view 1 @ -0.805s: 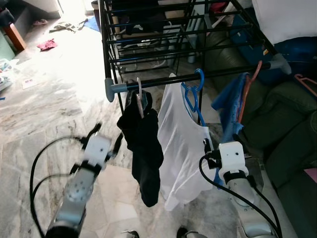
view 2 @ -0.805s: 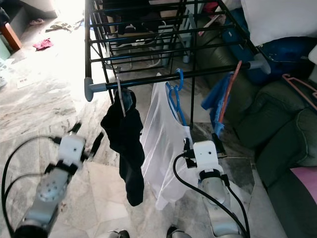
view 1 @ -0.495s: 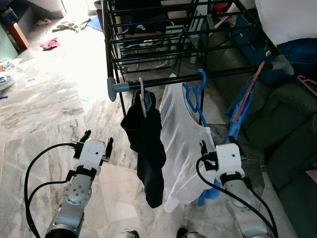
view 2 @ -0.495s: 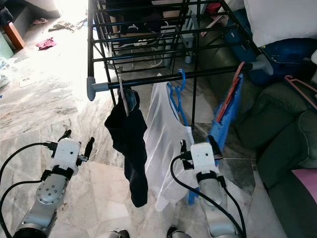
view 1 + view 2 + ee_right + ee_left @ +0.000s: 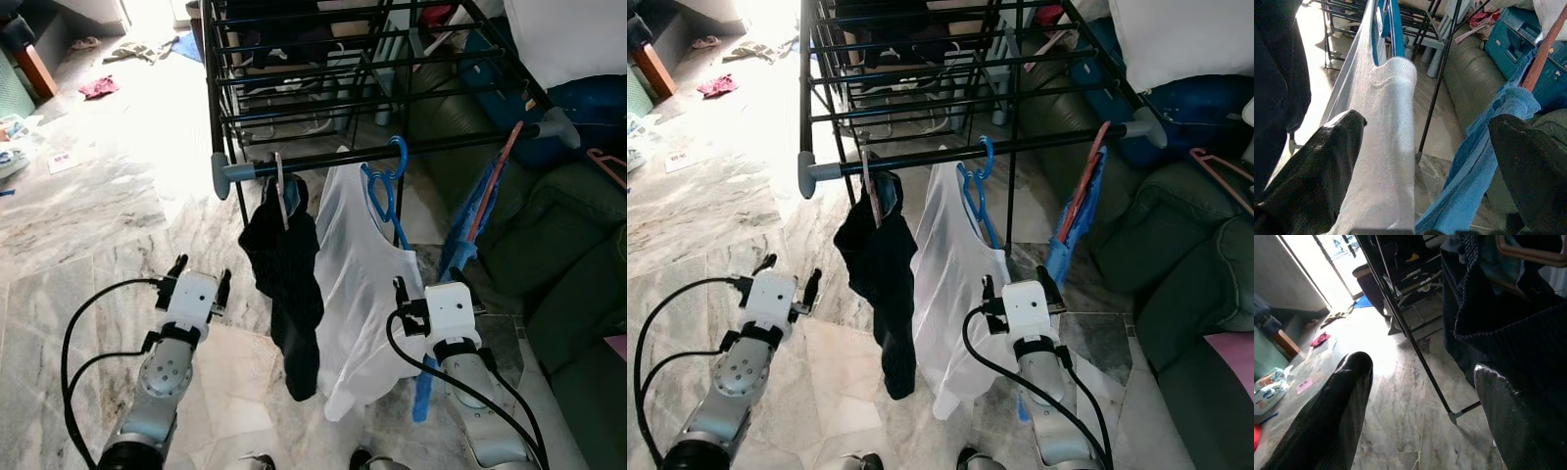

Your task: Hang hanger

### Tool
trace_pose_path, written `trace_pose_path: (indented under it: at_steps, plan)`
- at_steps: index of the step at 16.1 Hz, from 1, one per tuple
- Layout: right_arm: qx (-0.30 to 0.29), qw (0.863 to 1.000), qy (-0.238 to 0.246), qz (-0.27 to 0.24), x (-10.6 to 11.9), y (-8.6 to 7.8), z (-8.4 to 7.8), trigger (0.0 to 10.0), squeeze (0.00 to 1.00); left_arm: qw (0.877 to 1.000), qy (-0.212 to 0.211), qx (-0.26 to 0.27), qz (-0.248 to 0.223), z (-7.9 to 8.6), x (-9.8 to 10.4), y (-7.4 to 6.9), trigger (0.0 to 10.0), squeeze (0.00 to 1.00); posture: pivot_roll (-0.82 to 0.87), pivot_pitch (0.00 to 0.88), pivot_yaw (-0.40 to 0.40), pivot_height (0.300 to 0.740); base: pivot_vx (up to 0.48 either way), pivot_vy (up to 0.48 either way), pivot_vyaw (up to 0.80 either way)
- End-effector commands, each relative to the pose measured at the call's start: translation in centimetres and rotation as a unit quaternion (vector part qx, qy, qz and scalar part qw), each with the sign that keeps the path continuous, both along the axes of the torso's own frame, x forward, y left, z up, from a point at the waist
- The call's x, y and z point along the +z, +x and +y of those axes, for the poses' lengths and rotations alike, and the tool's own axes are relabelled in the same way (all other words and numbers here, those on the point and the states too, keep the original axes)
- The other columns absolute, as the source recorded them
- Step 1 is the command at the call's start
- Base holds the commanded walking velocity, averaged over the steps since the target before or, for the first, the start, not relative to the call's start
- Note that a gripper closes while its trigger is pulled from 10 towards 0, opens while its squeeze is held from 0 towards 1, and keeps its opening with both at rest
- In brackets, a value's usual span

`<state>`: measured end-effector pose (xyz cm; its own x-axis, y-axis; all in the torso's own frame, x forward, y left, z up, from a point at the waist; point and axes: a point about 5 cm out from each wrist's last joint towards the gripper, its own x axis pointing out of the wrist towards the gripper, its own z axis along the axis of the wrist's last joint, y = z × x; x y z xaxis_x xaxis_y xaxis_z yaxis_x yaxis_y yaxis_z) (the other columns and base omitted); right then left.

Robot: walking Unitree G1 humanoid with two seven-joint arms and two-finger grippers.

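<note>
Hanger (image 5: 493, 183) first: in the left eye view the orange one, carrying a blue cloth (image 5: 460, 245), sits hooked near the right end of the front rail (image 5: 411, 149) of the drying rack (image 5: 294, 69), tilted rather than hanging square, with the cloth trailing down past the right gripper (image 5: 431, 286). On the same rail a blue hanger (image 5: 384, 176) holds a white shirt (image 5: 358, 294) at the middle, and a dark garment (image 5: 289, 284) hangs near the left end. The left gripper (image 5: 201, 279) is held low over the marble floor (image 5: 98, 215), below the rail's left end, fingers spread and holding nothing. The right eye view shows the same layout, with a green sofa (image 5: 1176, 255) just beyond the rack's right end. In the left wrist view the two fingers (image 5: 1342, 401) stand wide apart, the dark garment close beside one of them. In the right wrist view the fingers (image 5: 1327, 161) are also spread, with the white shirt and the blue cloth lying between them, apparently unpinched, though the lower part is too blurred to be sure. I judge the hanging itself done and the step in hand to be the release; the next move calls for drawing the right gripper down and back without snagging the blue cloth and tugging the hook off the rail.
</note>
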<state>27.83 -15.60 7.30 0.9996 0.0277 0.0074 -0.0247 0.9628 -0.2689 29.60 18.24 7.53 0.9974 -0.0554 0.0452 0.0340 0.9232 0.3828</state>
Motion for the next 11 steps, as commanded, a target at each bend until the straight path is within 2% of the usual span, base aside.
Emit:
trace_pose_path:
  at_steps: [1,10,11]
  plan:
    - [-0.007,1.000,0.003,0.000,-0.13,-0.24,-0.30,10.0,0.00,1.000,0.003,0.004,0.017,-0.02,-0.81,-0.31,10.0,0.00,0.05,0.142,0.022,0.740,-0.277,0.000,0.00]
    - [-0.012,1.000,0.001,-0.002,-0.13,-0.43,-0.52,10.0,0.00,1.000,0.002,-0.006,0.018,-0.49,-0.68,0.22,10.0,0.00,0.04,0.139,0.027,0.740,-0.289,0.000,0.00]
    - [-0.012,1.000,-0.001,-0.006,0.06,-0.31,-0.55,10.0,0.00,1.000,-0.004,-0.007,0.016,-0.52,-0.54,0.47,10.0,0.00,0.03,0.137,0.028,0.740,0.000,0.000,0.00]
